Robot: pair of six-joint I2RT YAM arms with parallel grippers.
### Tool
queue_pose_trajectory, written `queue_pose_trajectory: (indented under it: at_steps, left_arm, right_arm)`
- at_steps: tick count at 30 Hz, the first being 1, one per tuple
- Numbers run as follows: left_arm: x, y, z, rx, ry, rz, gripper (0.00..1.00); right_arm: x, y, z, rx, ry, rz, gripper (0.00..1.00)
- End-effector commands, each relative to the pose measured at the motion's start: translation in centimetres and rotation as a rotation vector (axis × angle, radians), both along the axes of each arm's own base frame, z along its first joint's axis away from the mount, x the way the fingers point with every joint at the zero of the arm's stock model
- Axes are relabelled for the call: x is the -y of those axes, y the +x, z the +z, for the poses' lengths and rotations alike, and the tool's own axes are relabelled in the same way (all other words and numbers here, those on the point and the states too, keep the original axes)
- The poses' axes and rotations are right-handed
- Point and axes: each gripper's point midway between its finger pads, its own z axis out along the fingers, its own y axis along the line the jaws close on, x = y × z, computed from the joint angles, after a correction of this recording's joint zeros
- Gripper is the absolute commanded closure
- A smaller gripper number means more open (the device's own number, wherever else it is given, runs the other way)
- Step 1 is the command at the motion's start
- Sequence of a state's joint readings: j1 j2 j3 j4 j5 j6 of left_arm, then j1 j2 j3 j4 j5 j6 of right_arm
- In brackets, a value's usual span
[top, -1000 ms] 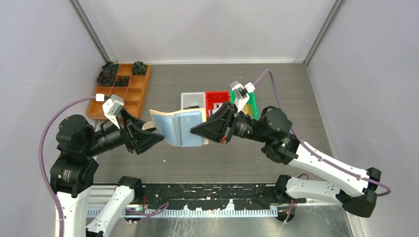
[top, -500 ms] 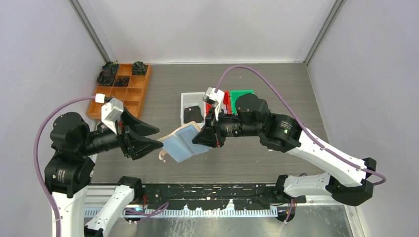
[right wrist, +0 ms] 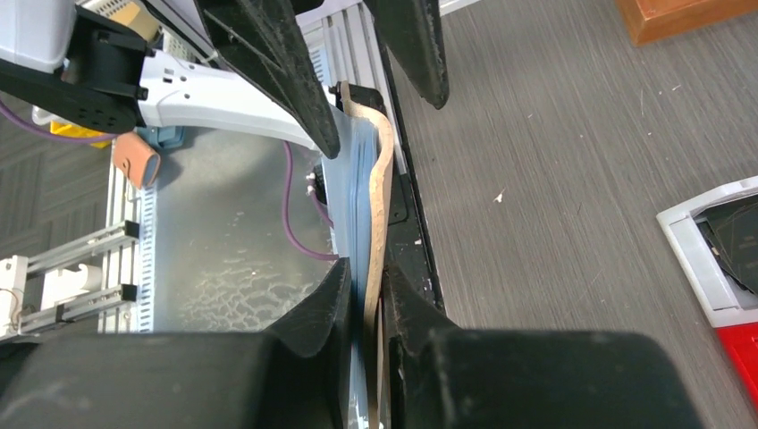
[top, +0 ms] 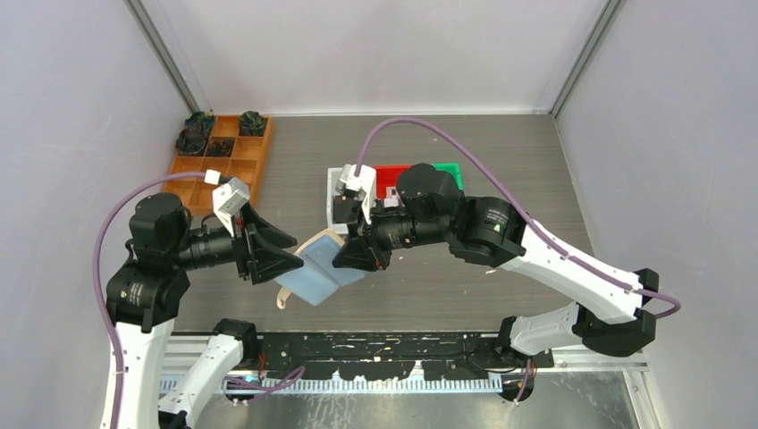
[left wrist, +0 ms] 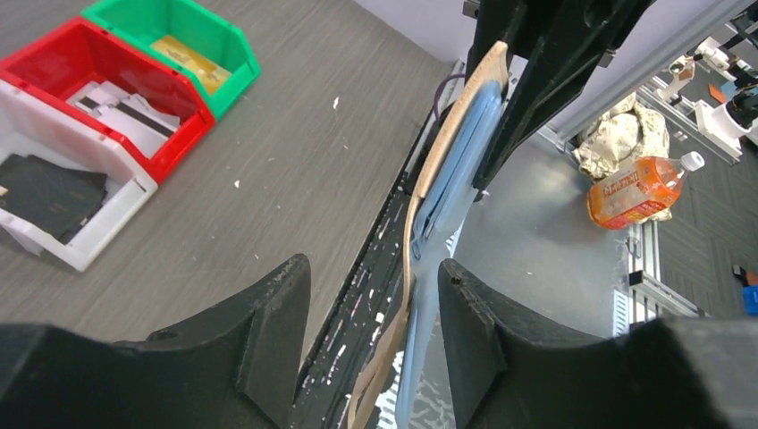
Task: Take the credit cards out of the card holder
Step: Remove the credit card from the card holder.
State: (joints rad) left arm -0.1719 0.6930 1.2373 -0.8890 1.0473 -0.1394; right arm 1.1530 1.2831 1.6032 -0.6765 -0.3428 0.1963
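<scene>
**A:** How do the jaws stand on the right?

**B:** The right gripper [right wrist: 365, 279] is pinched tight on the card holder [right wrist: 377, 170]. Its two black fingers press against either face of the wallet's edge.

**A:** And on the left?

**B:** The left gripper [left wrist: 374, 277] has its jaws standing apart. The card holder's lower edge runs down through the gap, close to one finger and clear of the other.

**A:** So where is the card holder?

**B:** It is up in the air between the two grippers, over the near edge of the table [left wrist: 295, 143], edge-on to both wrist cameras.

**A:** What is it made of?

**B:** The outside is tan and speckled like cork, a little wavy along the rim. Inside are smooth, shiny blue-grey layers. Whether any cards sit in those pockets I cannot tell.

**A:** What about the containers?

**B:** Three glossy plastic bins stand side by side on the grey wood-grain table.
- The white bin [left wrist: 105, 225] holds black cards [left wrist: 49, 192].
- The red bin [left wrist: 183, 143] holds white patterned cards [left wrist: 125, 103].
- The green bin [left wrist: 237, 89] holds a gold-yellow card [left wrist: 188, 58].

At the far left is an orange-brown compartment tray [top: 246, 174], with dark things in its farthest compartments.
</scene>
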Motion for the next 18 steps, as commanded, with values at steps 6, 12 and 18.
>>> queue_pose_trajectory:
  at_steps: [6, 12, 18]
  left_arm:
    - [0.1, -1.4, -2.3, -0.087, 0.016, -0.067, 0.56]
    - [0.1, -0.9, -3.0, -0.107, 0.016, -0.036, 0.67]
    - [0.3, 0.5, -2.3, -0.106, -0.017, 0.007, 0.84]
  right_arm:
    - [-0.7, 0.0, 3.9, 0.095, 0.103, 0.013, 0.99]
    - [-1.5, 0.2, 4.2, 0.1, 0.136, 0.003, 0.99]
    - [-2.6, -1.4, 4.7, 0.02, 0.212, 0.057, 0.71]
